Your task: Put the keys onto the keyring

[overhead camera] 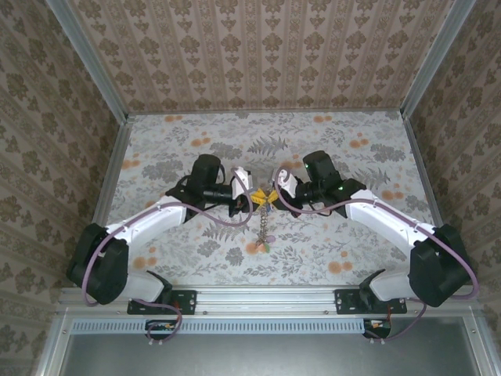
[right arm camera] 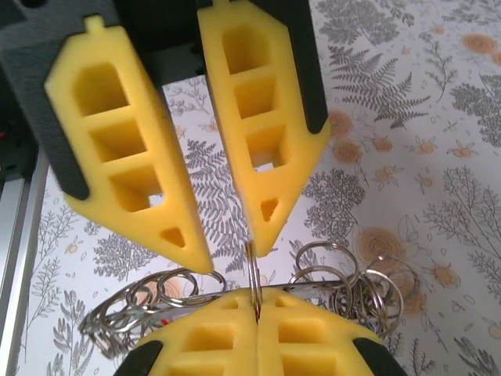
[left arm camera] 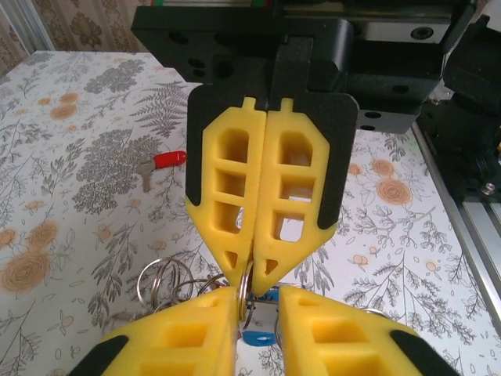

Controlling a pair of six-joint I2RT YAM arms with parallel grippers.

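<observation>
The two grippers meet tip to tip above the middle of the table. My right gripper (right arm camera: 257, 301) (left arm camera: 252, 270) is shut on a thin metal ring (right arm camera: 254, 270) standing edge-on. My left gripper (left arm camera: 258, 294) (right arm camera: 231, 254) is open, its fingers set either side of that ring, which lies against one inner face. Below hangs the keyring (right arm camera: 352, 286), a wire loop strung with several small rings, trailing down to coloured tags (overhead camera: 263, 244). A blue tag (left arm camera: 258, 338) shows under the held ring. The red-tagged key (left arm camera: 160, 163) lies loose on the table behind.
The floral tabletop (overhead camera: 352, 157) is walled with patterned panels on three sides. A metal rail (overhead camera: 266, 299) carrying both arm bases runs along the near edge. The right arm's black wrist body (left arm camera: 313, 55) looms close in front of the left camera.
</observation>
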